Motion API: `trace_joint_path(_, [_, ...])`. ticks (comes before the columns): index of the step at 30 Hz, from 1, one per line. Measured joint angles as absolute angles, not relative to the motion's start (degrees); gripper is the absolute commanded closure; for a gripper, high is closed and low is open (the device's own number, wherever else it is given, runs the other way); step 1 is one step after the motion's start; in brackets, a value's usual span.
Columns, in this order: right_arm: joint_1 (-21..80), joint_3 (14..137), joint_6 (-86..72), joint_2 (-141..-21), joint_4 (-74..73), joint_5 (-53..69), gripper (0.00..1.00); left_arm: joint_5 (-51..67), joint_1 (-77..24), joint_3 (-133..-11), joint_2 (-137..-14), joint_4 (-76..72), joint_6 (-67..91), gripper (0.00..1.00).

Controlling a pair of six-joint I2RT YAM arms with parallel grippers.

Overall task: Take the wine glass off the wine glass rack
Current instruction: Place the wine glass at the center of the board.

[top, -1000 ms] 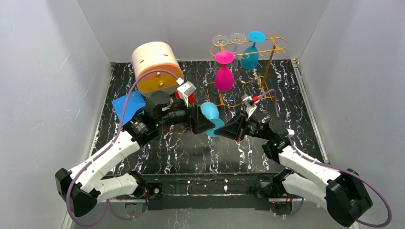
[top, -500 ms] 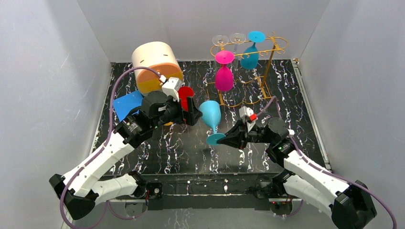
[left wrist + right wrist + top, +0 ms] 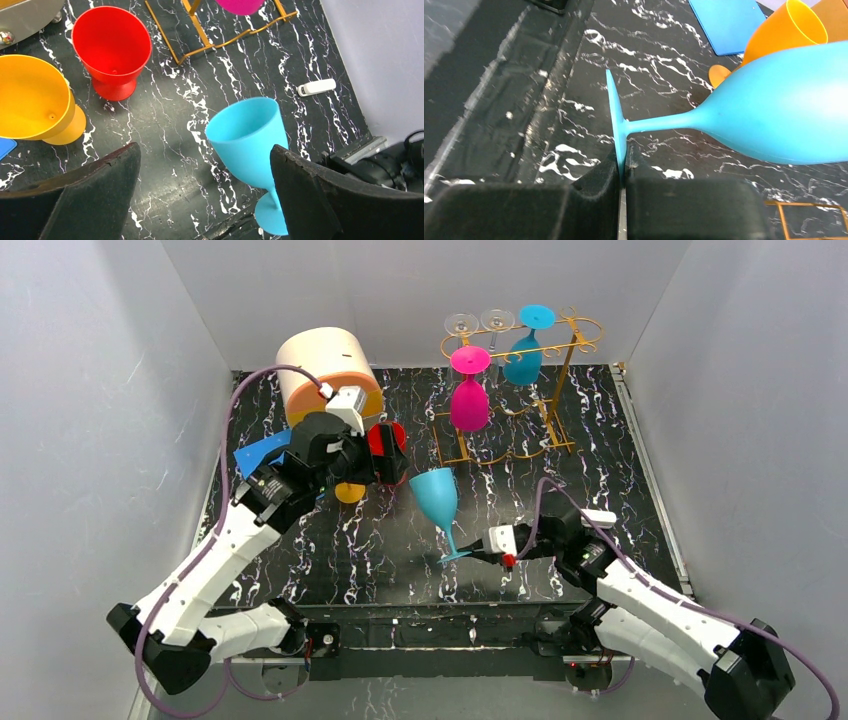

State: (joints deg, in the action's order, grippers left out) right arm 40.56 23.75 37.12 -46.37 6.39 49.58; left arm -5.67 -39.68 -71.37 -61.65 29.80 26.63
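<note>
A light-blue wine glass (image 3: 437,498) is held bowl up and tilted at mid table, off the rack. My right gripper (image 3: 462,556) is shut on the rim of its foot (image 3: 616,131); its bowl (image 3: 784,115) shows at the upper right of the right wrist view. My left gripper (image 3: 388,466) hangs open to the glass's left, apart from it. In the left wrist view the glass (image 3: 250,142) shows between its wide-spread fingers (image 3: 95,195), untouched. The golden wine glass rack (image 3: 556,370) stands at the back right. A pink glass (image 3: 468,400), a blue glass (image 3: 523,360) and two clear glasses (image 3: 462,322) hang from it.
A red cup (image 3: 112,47) and an orange cup (image 3: 32,100) stand left of the blue glass, under my left arm. A beige and orange cylinder (image 3: 325,380) and a blue sheet (image 3: 262,455) lie at the back left. A small white object (image 3: 316,87) lies right of the rack's base (image 3: 210,40).
My left gripper opened, let go of the glass's bowl and drew back to the left. My right gripper carried the foot toward the near edge and down, swinging the glass upright.
</note>
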Motion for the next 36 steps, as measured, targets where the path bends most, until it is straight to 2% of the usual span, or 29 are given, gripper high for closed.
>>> trace_joint_path(8, [52.03,23.81,52.42,-48.16,2.63,34.46,0.99,10.37,-27.33,-71.53,-66.54,29.67,27.00,0.02])
trace_joint_path(12, [56.95,22.39,56.82,-48.31,5.74,27.68,0.99,18.57,-26.06,-72.97,-70.11,30.57,25.26,0.05])
trace_joint_path(17, [59.99,20.01,61.82,-48.38,9.58,20.25,0.99,23.18,-25.98,-73.69,-72.34,34.00,22.11,0.08])
trace_joint_path(21, [60.93,19.64,64.60,-48.38,11.70,17.12,0.99,24.91,-25.26,-74.02,-72.36,36.84,19.55,0.15])
trace_joint_path(26, [62.00,19.00,66.74,-48.77,14.96,14.68,0.99,27.92,-24.38,-74.94,-73.12,39.20,16.62,0.16])
trace_joint_path(33, [62.39,18.94,68.12,-50.02,16.51,13.10,0.99,32.95,-24.21,-74.81,-74.78,39.86,14.55,0.24])
trace_joint_path(36, [62.39,18.94,68.40,-50.28,17.10,12.64,0.99,33.98,-24.21,-74.63,-74.78,39.92,14.31,0.31])
